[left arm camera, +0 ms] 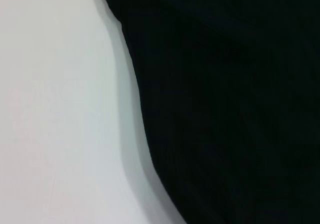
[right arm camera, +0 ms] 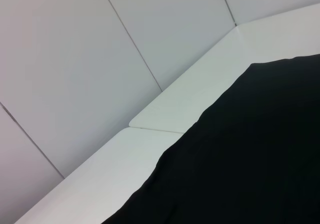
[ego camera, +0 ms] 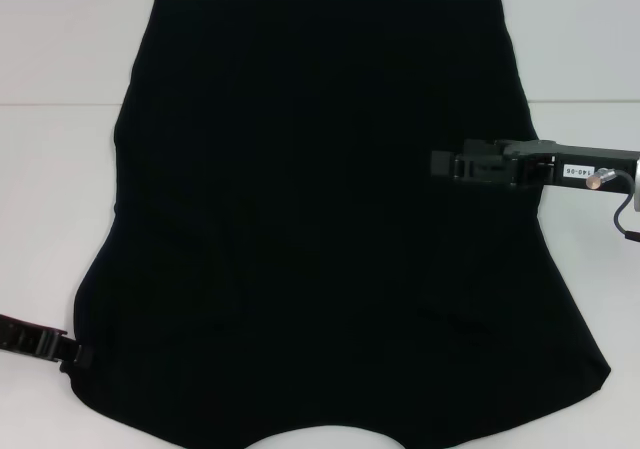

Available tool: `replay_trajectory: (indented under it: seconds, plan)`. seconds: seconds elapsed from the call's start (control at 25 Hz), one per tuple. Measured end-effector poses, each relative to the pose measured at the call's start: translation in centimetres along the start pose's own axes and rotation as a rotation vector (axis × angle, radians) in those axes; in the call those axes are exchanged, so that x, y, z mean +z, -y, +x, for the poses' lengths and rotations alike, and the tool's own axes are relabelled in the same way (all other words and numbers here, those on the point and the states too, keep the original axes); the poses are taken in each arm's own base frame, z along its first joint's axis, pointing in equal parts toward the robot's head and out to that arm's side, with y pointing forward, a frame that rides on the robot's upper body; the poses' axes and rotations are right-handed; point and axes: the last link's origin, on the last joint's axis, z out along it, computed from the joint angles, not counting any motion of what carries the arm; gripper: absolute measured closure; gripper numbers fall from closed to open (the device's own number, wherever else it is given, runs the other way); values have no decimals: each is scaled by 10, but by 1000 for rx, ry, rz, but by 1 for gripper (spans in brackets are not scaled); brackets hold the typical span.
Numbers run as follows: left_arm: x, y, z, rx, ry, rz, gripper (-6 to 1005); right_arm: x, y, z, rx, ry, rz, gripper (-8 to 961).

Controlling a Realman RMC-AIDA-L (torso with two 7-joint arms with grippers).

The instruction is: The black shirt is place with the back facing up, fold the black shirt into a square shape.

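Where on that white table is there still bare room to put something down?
Bare white table lies along the black shirt's left edge, above the left claw, and at both far corners. The right edge is tighter: the right claw reaches in there.
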Motion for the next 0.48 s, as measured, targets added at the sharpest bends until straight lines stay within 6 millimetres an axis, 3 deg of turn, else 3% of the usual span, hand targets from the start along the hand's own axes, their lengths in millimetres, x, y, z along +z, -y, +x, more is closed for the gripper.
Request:
replay_trajectory:
  seconds: [0.16, 0.48]
  plan:
    - [-1, 1, -1, -2, 0, 5, 771, -2, 1, 0, 3, 5, -1, 12]
    - [-2, -3, 1, -5, -26, -40, 946, -9, 6, 6, 45, -31, 20, 11]
